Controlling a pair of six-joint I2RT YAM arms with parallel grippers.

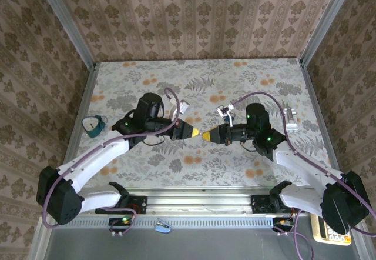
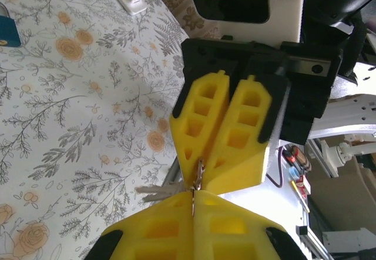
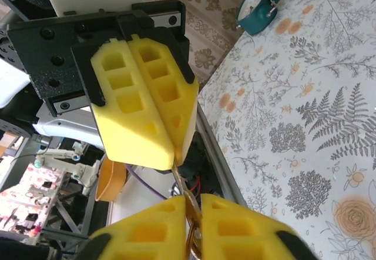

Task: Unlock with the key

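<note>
**Pinching one key ring (image 2: pixel 200 176) from both sides**

The left gripper (image 1: pixel 195 133) and the right gripper (image 1: pixel 207 135) met tip to tip over the middle of the flowered table (image 1: pixel 235 77). Both had their yellow fingers closed tight on the same ring. The keys (image 2: pixel 157 192) stuck out sideways just beside the left fingertips. The teal padlock (image 1: pixel 94 125) lay well apart, on the table below the right gripper.

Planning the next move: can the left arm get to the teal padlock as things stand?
Probably not: the padlock lies on the table right of the left gripper, with the right gripper over it. And the left gripper and the right gripper both pinch the key.
</note>
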